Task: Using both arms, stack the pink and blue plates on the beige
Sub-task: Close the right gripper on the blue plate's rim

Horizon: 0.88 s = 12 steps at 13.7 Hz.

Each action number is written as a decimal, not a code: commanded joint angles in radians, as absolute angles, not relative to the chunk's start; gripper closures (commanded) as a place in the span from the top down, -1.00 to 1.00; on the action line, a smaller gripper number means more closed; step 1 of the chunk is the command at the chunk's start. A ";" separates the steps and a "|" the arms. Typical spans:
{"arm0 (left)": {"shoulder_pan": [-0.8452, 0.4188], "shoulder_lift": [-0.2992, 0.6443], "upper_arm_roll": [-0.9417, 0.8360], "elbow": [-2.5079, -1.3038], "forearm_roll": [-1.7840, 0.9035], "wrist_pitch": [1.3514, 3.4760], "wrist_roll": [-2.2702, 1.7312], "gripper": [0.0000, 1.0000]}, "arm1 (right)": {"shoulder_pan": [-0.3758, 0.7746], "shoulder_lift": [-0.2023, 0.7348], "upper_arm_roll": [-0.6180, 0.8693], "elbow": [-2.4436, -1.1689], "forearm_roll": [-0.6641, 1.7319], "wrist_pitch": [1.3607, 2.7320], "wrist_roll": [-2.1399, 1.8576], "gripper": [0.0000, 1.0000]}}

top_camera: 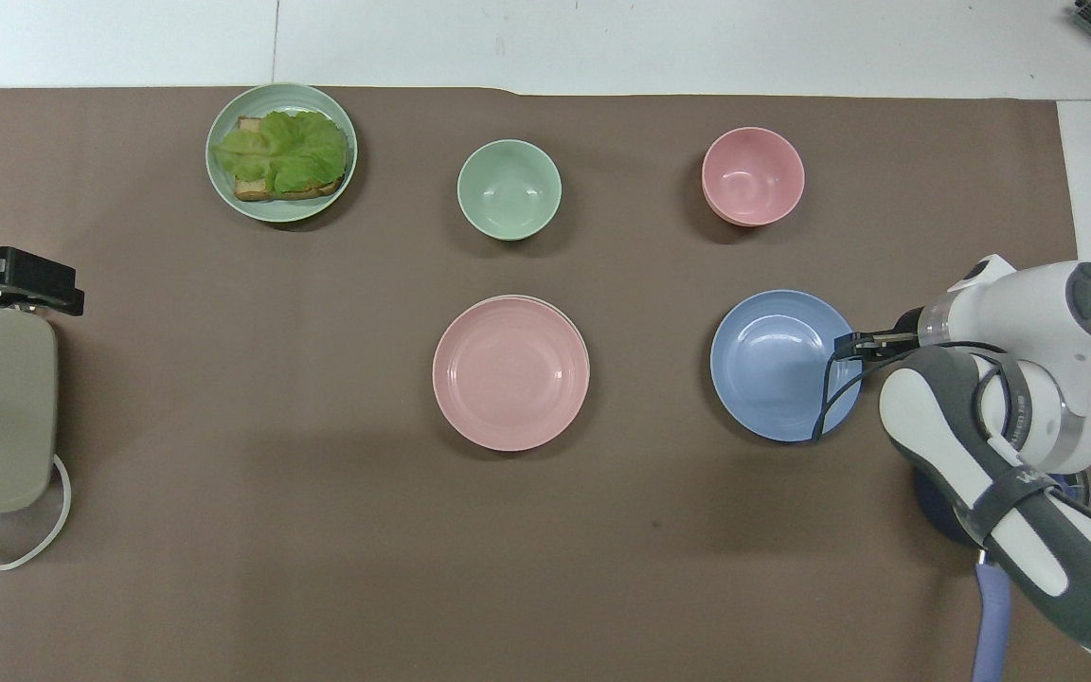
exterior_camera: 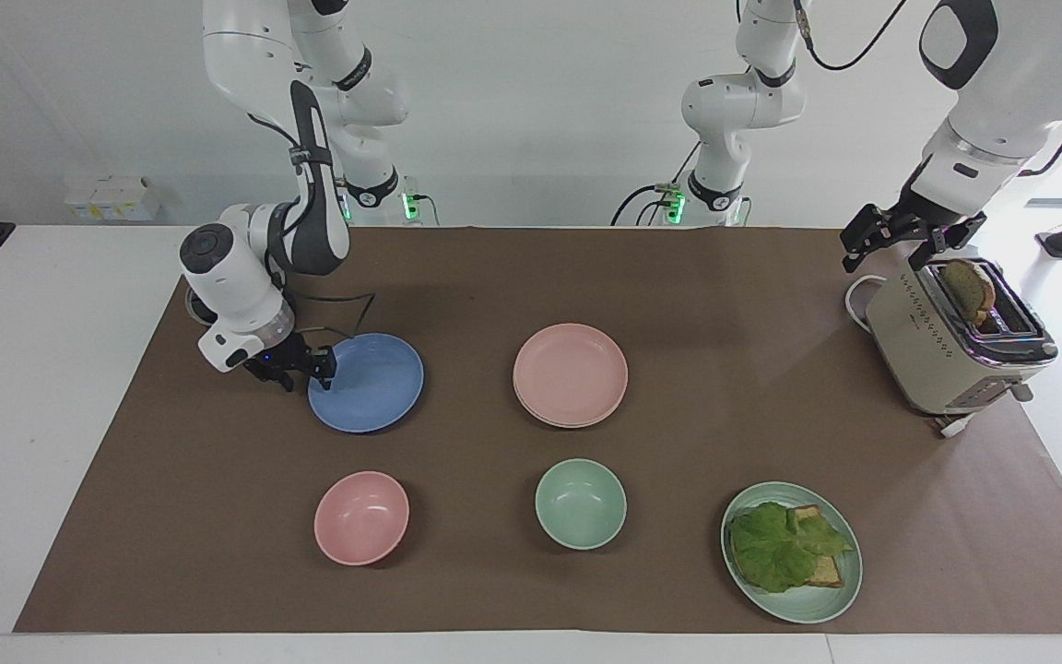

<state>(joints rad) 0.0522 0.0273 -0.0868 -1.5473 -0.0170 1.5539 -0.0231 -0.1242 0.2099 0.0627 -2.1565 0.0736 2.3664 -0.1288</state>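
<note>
We judge the blue plate pickup is in hand: the right gripper sits at its rim, toward the right arm's end, jaws straddling the edge, grip unconfirmed. Next: clamp, lift, carry onto the pink plate. The beige plate shows only as a sliver beneath. The left gripper waits over the toaster, jaws apart.

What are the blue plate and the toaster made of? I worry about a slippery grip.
Blue plate: probably matte plastic or wheat-straw composite; even colour, soft dull sheen, no glaze glare. Toaster: cream painted body with shiny chrome top; likely metal, possibly plastic.
</note>
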 commanded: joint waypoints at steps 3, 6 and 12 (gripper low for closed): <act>0.058 0.021 -0.094 -1.546 0.003 1.539 -0.028 1.00 | -0.140 0.213 0.067 -2.155 0.103 2.378 -0.202 -1.00; 0.058 0.021 -0.094 -1.546 0.003 1.537 -0.028 1.00 | -0.137 0.204 0.069 -2.145 0.103 2.369 -0.204 -1.00; 0.058 0.021 -0.094 -1.546 0.003 1.537 -0.028 1.00 | -0.124 0.104 0.081 -2.105 0.171 2.228 -0.206 -1.00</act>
